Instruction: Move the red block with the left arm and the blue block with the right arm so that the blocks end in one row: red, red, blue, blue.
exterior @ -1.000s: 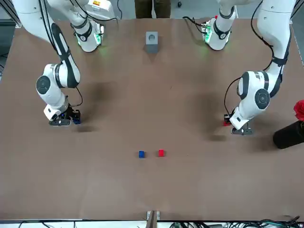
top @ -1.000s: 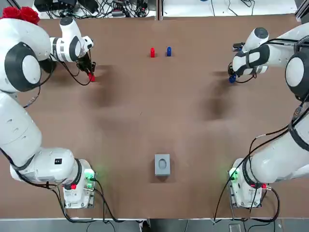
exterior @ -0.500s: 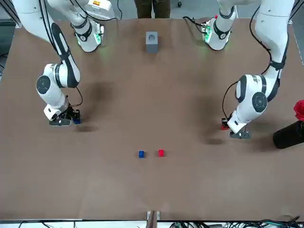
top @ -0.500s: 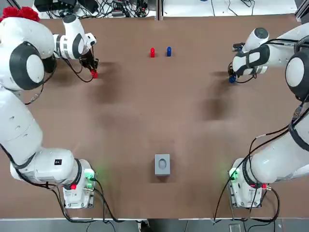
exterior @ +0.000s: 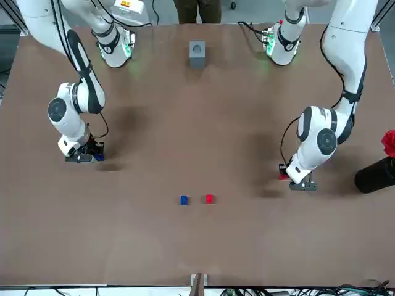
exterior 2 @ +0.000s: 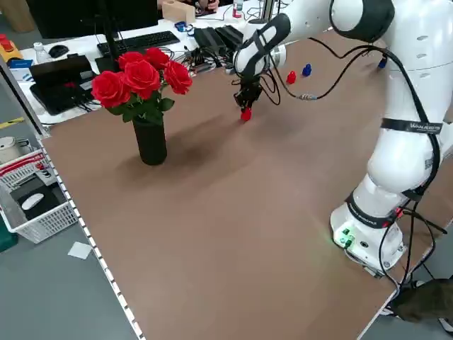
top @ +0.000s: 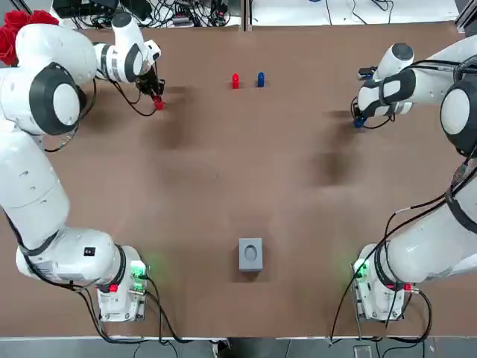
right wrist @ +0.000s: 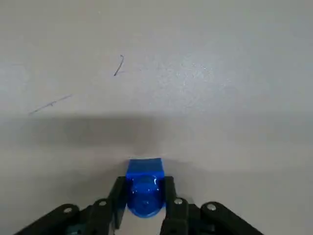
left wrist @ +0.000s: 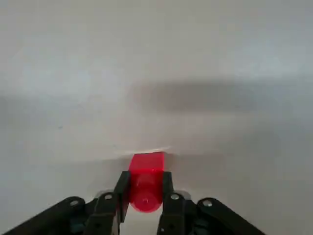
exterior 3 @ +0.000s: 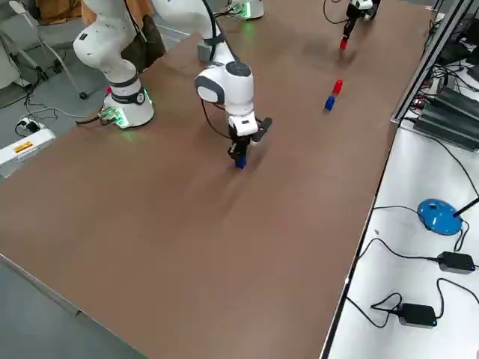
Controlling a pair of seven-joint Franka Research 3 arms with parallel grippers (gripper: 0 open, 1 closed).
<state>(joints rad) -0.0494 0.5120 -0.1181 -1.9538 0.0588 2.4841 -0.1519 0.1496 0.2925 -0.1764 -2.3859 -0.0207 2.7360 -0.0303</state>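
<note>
My left gripper [top: 157, 100] is shut on a red block [top: 159, 104] at the table's far left, just above the brown surface; its fingers [left wrist: 168, 203] clamp that red block [left wrist: 145, 181] in the left wrist view. My right gripper [top: 358, 119] is shut on a blue block [top: 358, 122] at the far right, with the same blue block [right wrist: 144, 187] between its fingers [right wrist: 118, 200]. A second red block [top: 235, 80] and a second blue block [top: 260, 79] stand side by side at the far middle, red on the left.
A grey box [top: 250, 253] sits near the table's front middle. A black vase of red roses [exterior 2: 148, 106] stands at the far left corner. Cables, a keyboard and other desk gear lie beyond the table's far edge.
My left gripper has carried its red block to the right and farther back, toward the standing pair. My right gripper and its blue block have stayed in place.
</note>
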